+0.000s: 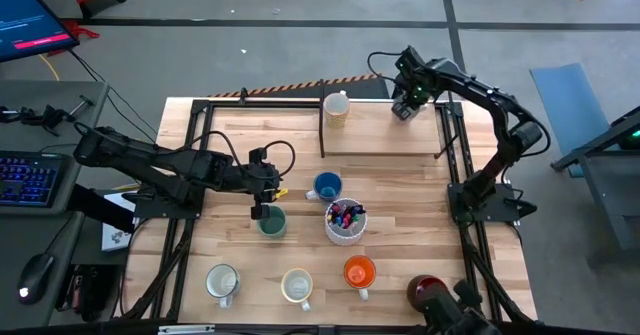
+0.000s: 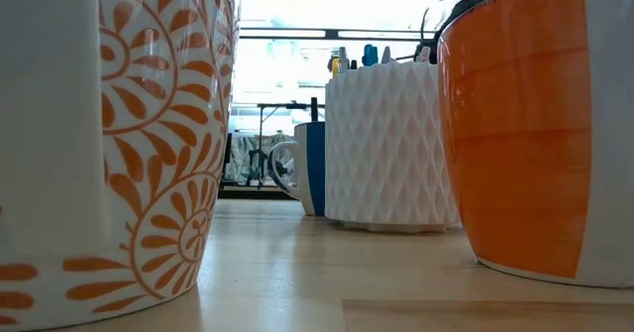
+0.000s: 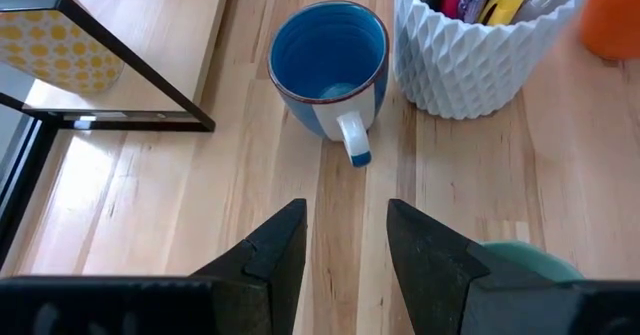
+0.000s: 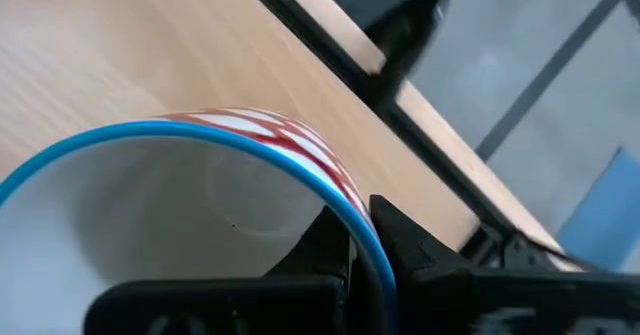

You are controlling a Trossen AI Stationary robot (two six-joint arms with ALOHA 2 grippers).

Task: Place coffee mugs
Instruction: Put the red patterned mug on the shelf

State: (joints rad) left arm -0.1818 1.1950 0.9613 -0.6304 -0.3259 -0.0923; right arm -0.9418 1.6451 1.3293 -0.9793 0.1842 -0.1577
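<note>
1. When the table is seen from above, the left gripper (image 1: 258, 211) is found just beside the teal green mug (image 1: 272, 221), while the right gripper (image 1: 404, 106) is at the far shelf (image 1: 385, 140), where a pale yellow mug (image 1: 337, 107) already stands. On the open table are the blue mug (image 1: 327, 187), the white pen cup (image 1: 345, 220), an orange mug (image 1: 359, 272), a dark red mug (image 1: 426, 292) and two pale mugs (image 1: 222, 282) at the near edge.

2. From table height, mostly crockery is seen — a white mug with orange leaf pattern (image 2: 109, 134), the orange mug (image 2: 535, 124), the pen cup (image 2: 388, 144) and the blue mug (image 2: 307, 168) behind. No gripper is shown.

3. Past the left wrist, the dark fingers (image 3: 280, 250) are seen parted with nothing between them; the blue mug (image 3: 330, 60) lies ahead, handle turned toward them, and a sliver of the teal green mug (image 3: 525, 257) is beside one finger.

4. Past the right wrist, the fingers (image 4: 410, 245) are seen pinched on the blue-edged rim of a white mug with red stripes (image 4: 200, 205), one inside and one outside.

5. The mugs are judged stiff, glazed and slippery, fairly heavy and chippable — a hold across the rim wall is judged firmest, with a gentle set-down.
</note>
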